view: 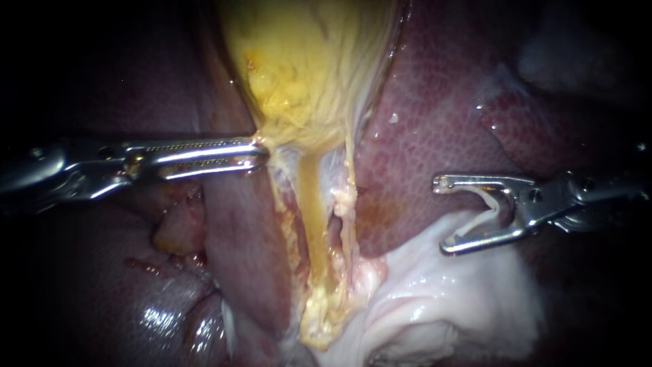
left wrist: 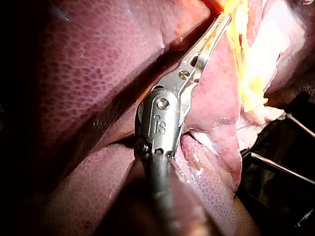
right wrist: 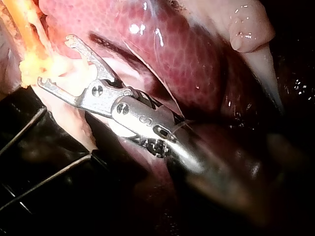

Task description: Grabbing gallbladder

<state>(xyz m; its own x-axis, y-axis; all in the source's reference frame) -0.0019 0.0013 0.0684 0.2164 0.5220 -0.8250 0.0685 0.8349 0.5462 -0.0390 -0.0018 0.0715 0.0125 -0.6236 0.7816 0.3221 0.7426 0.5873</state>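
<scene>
**Foreground.** Pale white tissue (view: 435,299) fills the lower middle of the endoscope view. The lower jaw of the right instrument (view: 443,214) rests on its upper edge. This instrument enters from the right with its shaft nearly level and its tip pointing toward the centre. Its jaws are spread wide and grip nothing, and a thin white strand runs across the gap between them.

**Middle ground.** The left instrument (view: 261,153) enters from the left, also nearly level. In its own wrist view the wrist joint bends the tip off the line of the shaft. Its long serrated jaws lie closed together, their tip touching the edge of the gallbladder (view: 305,61) where it narrows into a yellow band (view: 316,204) running down toward the white tissue.

**Background.** The yellow gallbladder occupies the upper centre, and dark red liver (view: 441,115) lies on either side of it. The two instruments are well apart, with the band between them.
</scene>
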